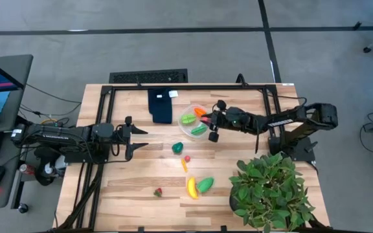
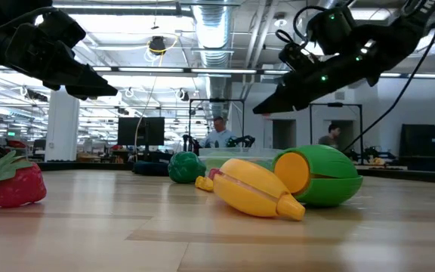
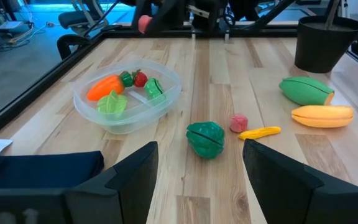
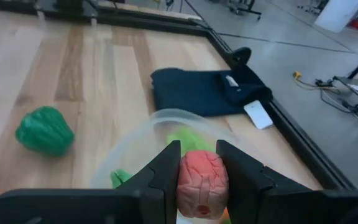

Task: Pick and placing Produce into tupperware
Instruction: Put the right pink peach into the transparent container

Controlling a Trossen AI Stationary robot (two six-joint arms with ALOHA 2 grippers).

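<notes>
The table (image 1: 141,200) is light wood with a black frame. Biggest thing on it is the potted plant (image 1: 269,191) at the near right corner. Next, the right arm reaches in from the right, and its gripper (image 4: 197,171) hangs right above the clear plastic bowl (image 1: 194,120), fingers pinching a pinkish-red berry-looking piece (image 4: 201,180). The left gripper (image 1: 138,137) hovers over the left side of the table, fingers spread, holding nothing.

A dark blue cloth (image 1: 161,105) lies just beside the bowl. Inside the bowl: a carrot (image 3: 103,86), a few green pieces (image 3: 112,104) and a small strawberry (image 3: 140,78).

Still out on the wood: a green oval fruit (image 1: 206,184) touching a banana (image 1: 191,188), a green pepper (image 1: 177,147) near the bowl, a thin yellow piece (image 1: 184,165), a small pink bit (image 1: 188,158), and a strawberry (image 1: 158,191) off near the front edge.
</notes>
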